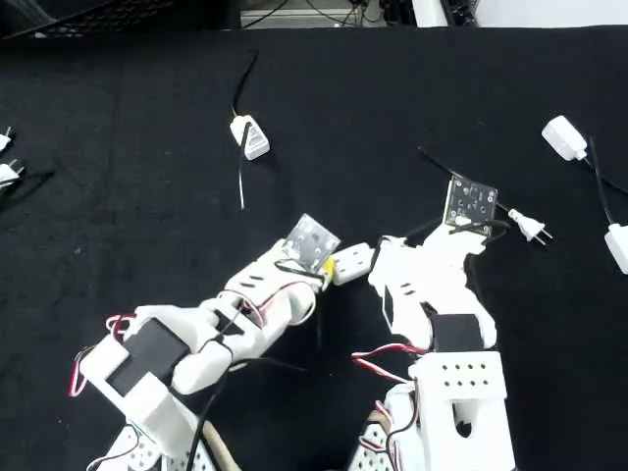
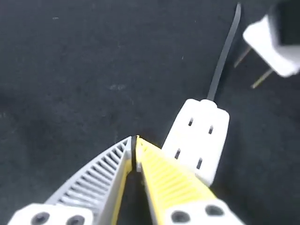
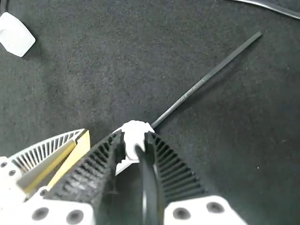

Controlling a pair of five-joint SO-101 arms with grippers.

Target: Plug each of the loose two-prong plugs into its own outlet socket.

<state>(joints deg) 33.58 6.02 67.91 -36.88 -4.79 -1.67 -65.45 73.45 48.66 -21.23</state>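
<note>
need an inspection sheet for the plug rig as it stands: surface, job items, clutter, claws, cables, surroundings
Surface: black cloth table, flat.
Job's things: white socket block lying flat mid-table, visible slots empty; two-prong plug held clear of the block, prongs bare; loose plug on the cloth to the right; corded white piece farther back; white adapters near the right edge.
Clutter: nothing seen.
Grippers: left claw shut, empty, beside the socket block; right claw shut on the two-prong plug.
Cables: black cord runs from the socket block.
Surroundings: stray wires past the far edge.
</note>
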